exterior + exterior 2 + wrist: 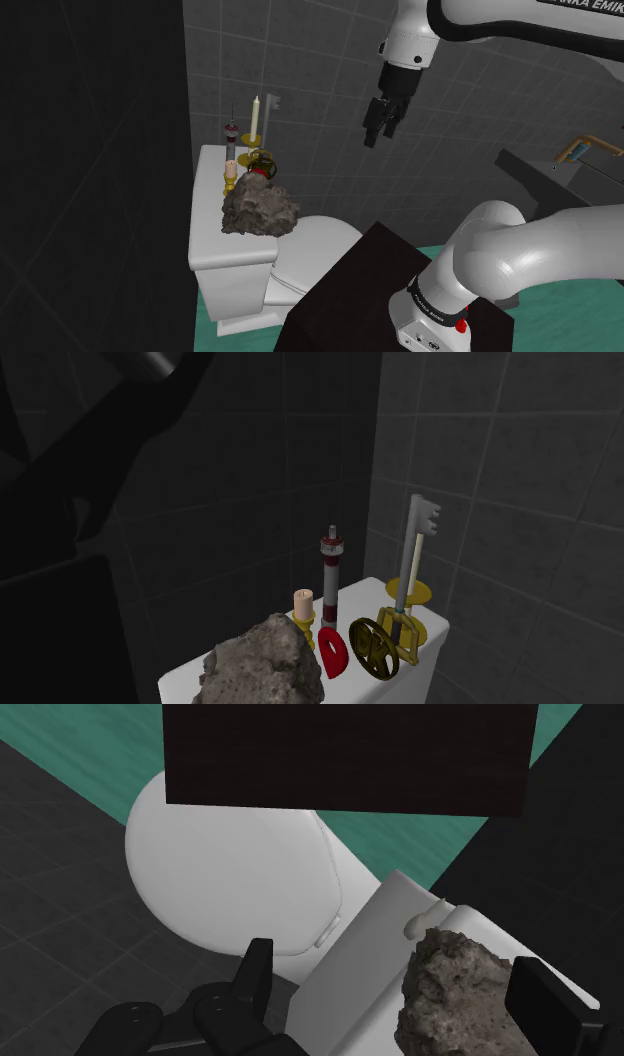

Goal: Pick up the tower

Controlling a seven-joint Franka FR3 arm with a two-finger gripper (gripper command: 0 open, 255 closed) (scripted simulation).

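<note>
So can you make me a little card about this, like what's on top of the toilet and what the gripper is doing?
place: bathroom with dark tiled walls
surface: lid of the white toilet tank
things on it: rock, tower, key, gold wheel
tower: red and white stripes, standing upright behind the rock
gripper: open, high in the air, holding nothing
gripper to tower: apart, not touching
job: tower not picked up yet

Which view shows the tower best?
Second exterior view: the tower stands near, its red and white bands plain. The shoulder view has it distant and thin; the wrist view faces the rock.
</note>
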